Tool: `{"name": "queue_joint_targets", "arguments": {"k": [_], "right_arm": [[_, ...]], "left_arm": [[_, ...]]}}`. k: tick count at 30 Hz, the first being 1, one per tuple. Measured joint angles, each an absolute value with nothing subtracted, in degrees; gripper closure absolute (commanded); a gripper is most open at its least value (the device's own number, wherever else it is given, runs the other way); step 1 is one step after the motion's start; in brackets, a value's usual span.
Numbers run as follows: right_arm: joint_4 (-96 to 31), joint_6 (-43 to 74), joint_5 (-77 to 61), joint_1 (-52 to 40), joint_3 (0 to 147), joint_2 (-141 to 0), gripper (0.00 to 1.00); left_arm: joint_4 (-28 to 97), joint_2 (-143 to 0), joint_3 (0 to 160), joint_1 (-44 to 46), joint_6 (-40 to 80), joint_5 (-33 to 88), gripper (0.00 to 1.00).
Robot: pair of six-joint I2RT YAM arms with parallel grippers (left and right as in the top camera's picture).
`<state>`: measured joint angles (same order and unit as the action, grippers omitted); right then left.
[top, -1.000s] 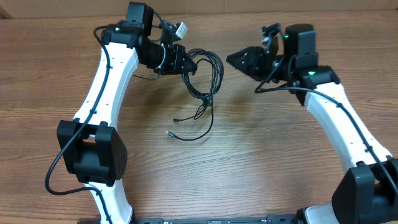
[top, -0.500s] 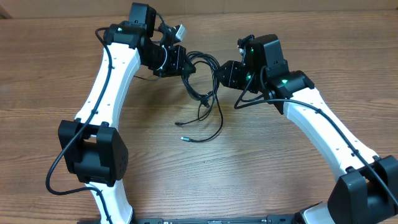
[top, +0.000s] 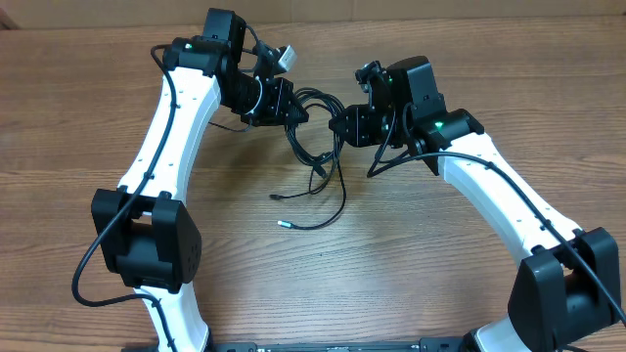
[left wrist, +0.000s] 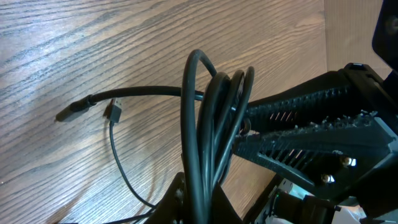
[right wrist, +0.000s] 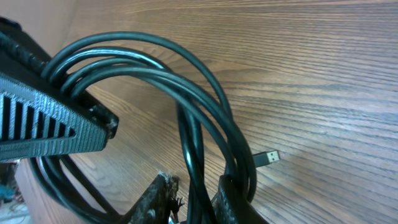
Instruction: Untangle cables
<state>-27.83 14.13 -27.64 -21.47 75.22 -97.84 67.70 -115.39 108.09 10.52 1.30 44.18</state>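
The cables point(top: 315, 110) are a looped black bundle hanging between my two grippers. Loose strands trail down to two plug ends point(top: 278, 197) above the table. My left gripper point(top: 291, 106) is shut on the bundle point(left wrist: 208, 124), which passes between its fingers point(left wrist: 180, 199) in the left wrist view. My right gripper point(top: 338, 125) has come in from the right. Its jaws point(right wrist: 196, 202) are narrow but open, with one strand point(right wrist: 194, 155) running between them and a small gap beside it. A USB plug point(right wrist: 268, 157) hangs over the wood beyond.
Bare wood table point(top: 421, 264) surrounds the cables. The two gripper heads are close together, and the right gripper's ribbed fingers point(left wrist: 311, 124) fill the right of the left wrist view. A thin strand and plug point(left wrist: 71, 112) hang above the table.
The right arm has swung left up to the bundle and its jaws have narrowed around a strand. The loose cable ends have shifted a little in the air. The left gripper holds still.
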Motion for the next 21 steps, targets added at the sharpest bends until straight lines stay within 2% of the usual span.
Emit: {"name": "queue_joint_targets", "arguments": {"k": [2, 5, 13, 17, 21], "right_arm": [[-27.8, 13.4, -28.1, -21.5, 75.2, -97.9, 0.84], [-27.9, 12.8, -28.3, -21.5, 75.2, -98.0, 0.96], [-27.2, 22.1, -27.5, -19.7, 75.2, -96.6, 0.96], [-28.7, 26.3, -29.5, -14.8, 75.2, -87.6, 0.96], [-35.6, 30.8, -27.6, -8.6, 76.5, -74.7, 0.96]], "left_arm": [[67.7, -115.4, 108.1, 10.5, 1.3, 44.3, 0.96], [67.7, -115.4, 108.1, 10.5, 1.3, 44.3, 0.96], [67.2, -115.4, 108.1, 10.5, 3.3, 42.9, 0.96], [67.3, -115.4, 108.1, 10.5, 4.6, 41.5, 0.96], [67.7, -115.4, 108.1, 10.5, 4.6, 39.9, 0.96]]}}
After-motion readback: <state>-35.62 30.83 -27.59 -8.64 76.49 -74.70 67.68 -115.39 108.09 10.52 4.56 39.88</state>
